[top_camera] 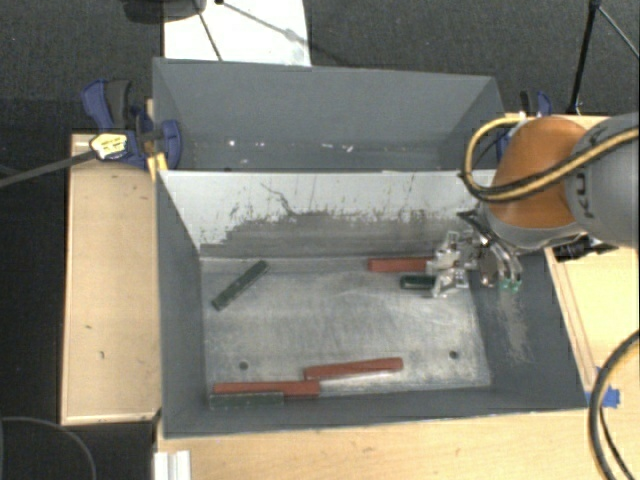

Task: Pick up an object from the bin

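My gripper [447, 273] is low in the back right part of the bin. A short reddish-brown bar [397, 265] lies just to its left, against the back wall. A small dark piece [415, 284] lies right at the fingertips, slightly below that bar. I cannot make out how the fingers stand, nor whether they touch either piece.
A dark green flat stick [239, 284] lies tilted at the left of the bin floor. Two long reddish-brown bars lie along the front: one [353, 370] near the middle, another [265, 391] lower left, overlapping end to end. The arm with its orange cover hangs over the right wall.
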Robot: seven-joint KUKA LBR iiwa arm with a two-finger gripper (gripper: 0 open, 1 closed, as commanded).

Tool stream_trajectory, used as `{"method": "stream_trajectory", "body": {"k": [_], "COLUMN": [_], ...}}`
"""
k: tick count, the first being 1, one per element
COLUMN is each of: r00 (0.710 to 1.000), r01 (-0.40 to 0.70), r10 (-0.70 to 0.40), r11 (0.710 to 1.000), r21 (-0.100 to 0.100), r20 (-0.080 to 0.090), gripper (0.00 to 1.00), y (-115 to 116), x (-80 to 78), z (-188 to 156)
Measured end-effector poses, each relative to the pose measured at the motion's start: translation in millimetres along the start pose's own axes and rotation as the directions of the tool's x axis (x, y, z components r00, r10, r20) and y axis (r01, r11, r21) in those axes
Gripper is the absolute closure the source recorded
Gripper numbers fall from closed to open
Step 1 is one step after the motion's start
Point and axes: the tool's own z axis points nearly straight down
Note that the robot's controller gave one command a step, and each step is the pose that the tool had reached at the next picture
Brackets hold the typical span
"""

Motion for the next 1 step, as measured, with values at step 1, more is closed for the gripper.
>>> {"method": "stream_trajectory", "body": {"k": [1], "r00": [1.0], "r01": [0.001], "r10": [-0.001], "r11": [1.0], "r21": [0.0], "r20": [-0.003], "gripper": [1.0], "y": [-0.3], "x": [0.7], "z": [0.6]}}
